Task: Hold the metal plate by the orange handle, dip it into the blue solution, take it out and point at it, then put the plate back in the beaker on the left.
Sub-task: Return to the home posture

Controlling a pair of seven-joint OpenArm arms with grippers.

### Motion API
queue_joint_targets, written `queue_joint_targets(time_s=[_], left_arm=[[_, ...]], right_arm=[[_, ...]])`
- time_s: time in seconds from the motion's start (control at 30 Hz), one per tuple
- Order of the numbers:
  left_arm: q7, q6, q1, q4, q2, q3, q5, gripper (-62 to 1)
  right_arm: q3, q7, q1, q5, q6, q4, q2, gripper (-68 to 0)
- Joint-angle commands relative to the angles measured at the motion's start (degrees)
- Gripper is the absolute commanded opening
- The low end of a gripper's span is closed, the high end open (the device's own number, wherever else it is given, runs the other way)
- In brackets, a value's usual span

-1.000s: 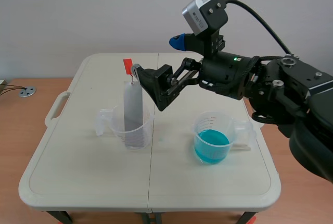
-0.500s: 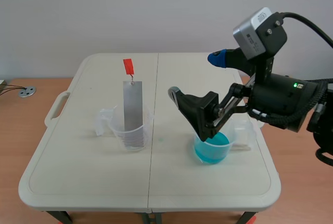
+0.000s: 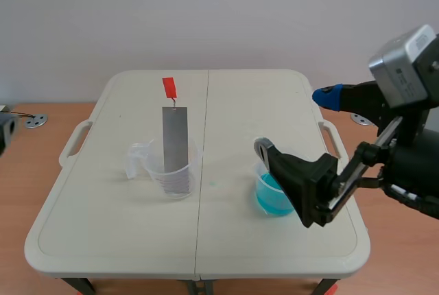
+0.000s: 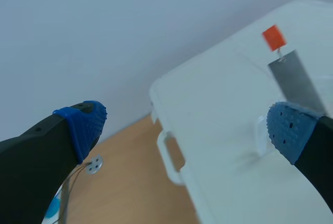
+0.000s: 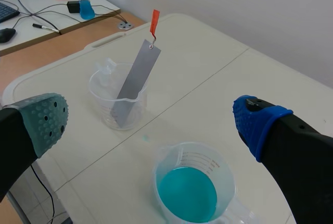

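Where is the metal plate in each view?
Scene view: metal plate standing in the left beaker.
Left wrist view: plate ahead of the left gripper, partly behind one fingertip.
Right wrist view: plate ahead of the right gripper, in the same beaker.
Shared landmark: the orange handle on top.

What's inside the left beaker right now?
The metal plate stands tilted in the left beaker, with its orange handle well above the rim. No blue liquid shows through the clear wall. The plate hides whatever is behind it.

The plate (image 3: 174, 138) is dull grey metal, smooth and matt; the left beaker (image 3: 180, 178) and right beaker (image 5: 204, 156) are clear plastic — the table (image 3: 103, 226) matt cream plastic.
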Motion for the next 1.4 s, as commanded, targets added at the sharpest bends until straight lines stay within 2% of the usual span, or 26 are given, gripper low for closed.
queue_joint_targets(time_s=[0.0,0.1,0.3,0.4,0.53,1.37], left_arm=[[-1.07,0.0,-0.04,0.5,1.01,1.92,0.87,1.4],[-1.07,0.0,-0.04,2.16,2.19,5.38,2.73,1.4],[-2.58,-0.02,-0.7,3.69,5.55,10.32,4.35,1.4],[-2.64,-0.02,-1.62,3.78,6.56,12.04,5.55,1.4],[-2.73,0.02,-3.43,3.78,6.84,13.88,5.79,1.4],[-1.84,0.02,-4.13,3.76,6.82,14.21,5.77,1.4]], right_arm=[[1.16,1.42,-1.03,0.76,-0.04,2.05,0.31,-1.2],[3.08,1.53,-4.15,0.15,-0.13,4.02,0.31,-1.2],[5.51,4.17,-9.11,0.15,-0.39,5.07,0.31,-1.2],[6.01,4.7,-10.93,0.15,-1.75,5.07,0.28,-1.2],[6.01,5.35,-12.24,0.15,-1.97,5.07,0.26,-1.2],[6.01,5.25,-12.26,0.13,-1.99,5.07,0.26,-1.2]])
